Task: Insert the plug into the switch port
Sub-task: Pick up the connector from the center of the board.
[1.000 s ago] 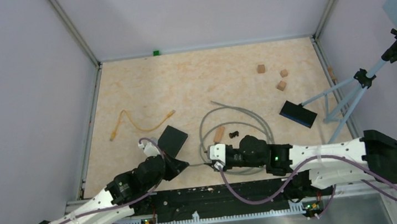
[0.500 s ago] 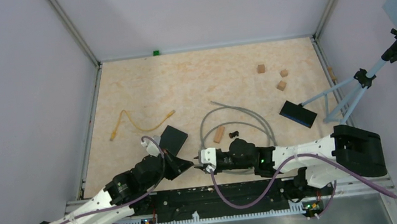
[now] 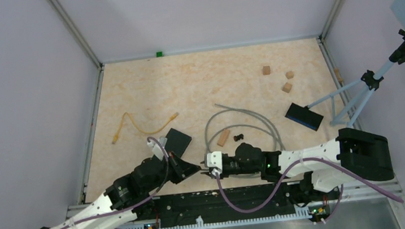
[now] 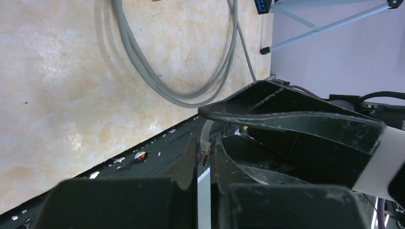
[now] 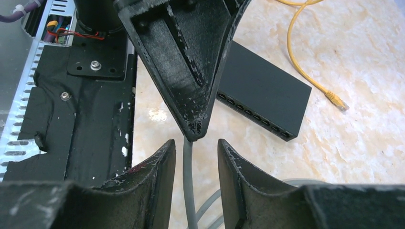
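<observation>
The right hand has slid up to the left hand.

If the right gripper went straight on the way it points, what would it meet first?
Most likely the left gripper: its closed tips sit just ahead of the right gripper, on the gray cable. The black switch lies farther, off to the side.

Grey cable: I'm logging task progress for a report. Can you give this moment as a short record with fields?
left gripper: shut on the grey cable near its end
right gripper: open, fingers either side of the cable
switch: flat on the table, nothing plugged in
insertion: not yet done
yellow cable: loose beyond the switch
</observation>
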`<state>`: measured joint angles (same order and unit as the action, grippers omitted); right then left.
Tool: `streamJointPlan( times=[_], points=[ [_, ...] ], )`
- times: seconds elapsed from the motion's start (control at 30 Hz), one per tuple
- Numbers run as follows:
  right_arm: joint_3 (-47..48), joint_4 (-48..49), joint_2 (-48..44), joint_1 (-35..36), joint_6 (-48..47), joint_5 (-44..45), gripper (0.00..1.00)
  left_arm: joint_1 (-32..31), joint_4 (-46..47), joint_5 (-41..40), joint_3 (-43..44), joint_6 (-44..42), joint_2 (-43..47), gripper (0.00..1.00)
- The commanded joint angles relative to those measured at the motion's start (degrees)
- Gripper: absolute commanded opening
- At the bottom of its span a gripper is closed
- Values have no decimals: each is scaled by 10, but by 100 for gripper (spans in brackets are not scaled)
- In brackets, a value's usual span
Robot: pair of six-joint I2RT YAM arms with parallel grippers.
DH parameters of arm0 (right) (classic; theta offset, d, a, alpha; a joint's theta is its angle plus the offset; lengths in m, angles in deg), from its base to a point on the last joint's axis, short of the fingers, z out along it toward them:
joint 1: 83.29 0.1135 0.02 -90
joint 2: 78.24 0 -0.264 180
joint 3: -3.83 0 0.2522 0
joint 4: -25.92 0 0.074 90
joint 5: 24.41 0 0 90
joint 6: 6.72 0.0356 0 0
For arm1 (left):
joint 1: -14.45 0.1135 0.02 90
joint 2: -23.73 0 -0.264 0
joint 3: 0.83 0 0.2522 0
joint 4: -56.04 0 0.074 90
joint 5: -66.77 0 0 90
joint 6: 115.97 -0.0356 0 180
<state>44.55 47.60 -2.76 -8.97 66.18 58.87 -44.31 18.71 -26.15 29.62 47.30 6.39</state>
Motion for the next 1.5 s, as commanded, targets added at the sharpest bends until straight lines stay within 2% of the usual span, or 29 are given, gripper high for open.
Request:
streamJointPlan(
  times=[0.0,0.27,0.5,0.73,0.93,1.13,1.47],
  points=[
    [-10,18,-11,-11,17,-13,37,0,19,15,28,-25,3,0],
    [-24,27,-36,-23,32,-32,26,0,37,26,37,-64,2,0],
    [-21,29,-41,-25,37,-41,33,-1,53,52,33,-73,-7,0],
    [-14,37,-40,-27,44,-50,24,0,65,58,30,-82,-4,0],
    [-12,38,-48,-28,49,-57,24,0,63,59,26,-82,-2,0],
    [-16,43,-64,-28,56,-59,31,-1,55,55,21,-80,11,0],
    [-15,41,-66,-32,60,-66,27,0,54,54,18,-80,22,0]
  ],
)
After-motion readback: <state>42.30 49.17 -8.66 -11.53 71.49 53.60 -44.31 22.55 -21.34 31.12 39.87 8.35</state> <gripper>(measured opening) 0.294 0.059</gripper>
